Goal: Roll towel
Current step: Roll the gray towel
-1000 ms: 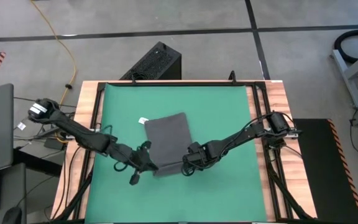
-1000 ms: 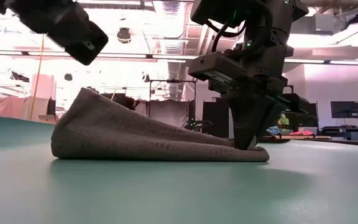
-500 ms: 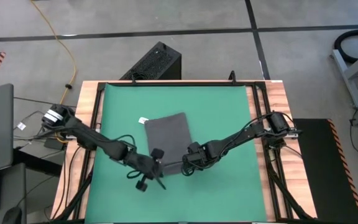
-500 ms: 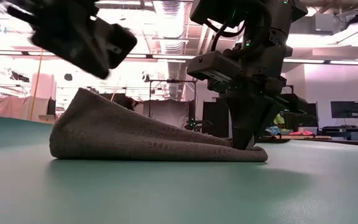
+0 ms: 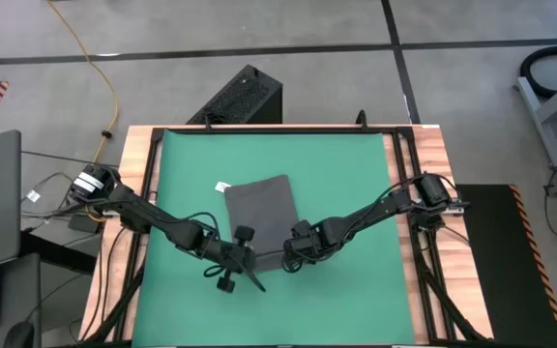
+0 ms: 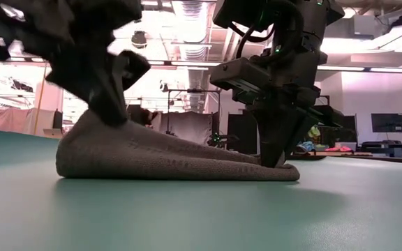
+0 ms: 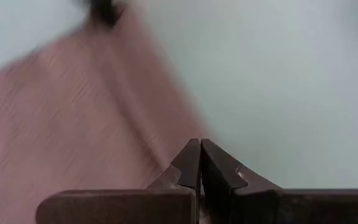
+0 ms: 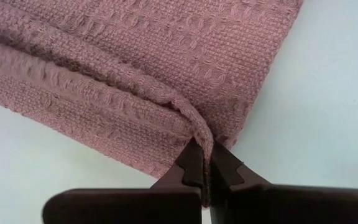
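towel (image 5: 262, 215) lay mid-mat on green mat (image 5: 346, 174), near edge raised | right gripper (image 8: 202, 163) pinched a fold at the near-right corner, seen in right wrist and low views | left gripper (image 7: 199, 163) at near-left corner, fingers pressed together; blurred, grip on cloth unclear | white tag (image 5: 221, 187) visible only from above

One towel (image 5: 262, 211) lies on one green mat (image 5: 346, 174), with two arms and one black box (image 5: 238, 97).
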Motion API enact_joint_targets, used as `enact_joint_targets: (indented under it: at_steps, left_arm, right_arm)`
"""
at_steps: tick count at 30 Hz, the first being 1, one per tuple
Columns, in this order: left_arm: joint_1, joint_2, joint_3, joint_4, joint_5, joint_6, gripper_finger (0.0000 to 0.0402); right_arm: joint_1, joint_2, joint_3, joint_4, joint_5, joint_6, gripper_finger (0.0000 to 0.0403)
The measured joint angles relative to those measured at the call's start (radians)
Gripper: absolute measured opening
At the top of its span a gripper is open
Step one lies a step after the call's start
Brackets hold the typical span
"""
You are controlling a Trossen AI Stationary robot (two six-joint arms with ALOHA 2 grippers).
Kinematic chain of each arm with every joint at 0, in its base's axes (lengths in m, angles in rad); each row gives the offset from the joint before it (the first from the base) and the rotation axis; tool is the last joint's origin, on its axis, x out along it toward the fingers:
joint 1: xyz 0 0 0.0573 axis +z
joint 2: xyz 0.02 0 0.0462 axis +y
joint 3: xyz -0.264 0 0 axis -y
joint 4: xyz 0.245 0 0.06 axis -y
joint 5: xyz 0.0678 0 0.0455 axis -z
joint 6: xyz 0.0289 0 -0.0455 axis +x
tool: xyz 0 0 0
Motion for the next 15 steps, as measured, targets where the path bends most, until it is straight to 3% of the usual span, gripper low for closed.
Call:
enact_joint_targets:
  at_steps: [2,15]
  left_arm:
    - [0.005,0.0,-0.004,-0.053,-0.02,-0.018,0.0]
    - [-0.012,-0.001,-0.138,0.024,-0.028,-0.217,0.0]
  right_arm:
    - [0.0,0.0,0.0,-0.001,0.0,0.0,0.0017]
    - [0.0,0.0,0.0,0.0,0.0,-0.016,0.0018]
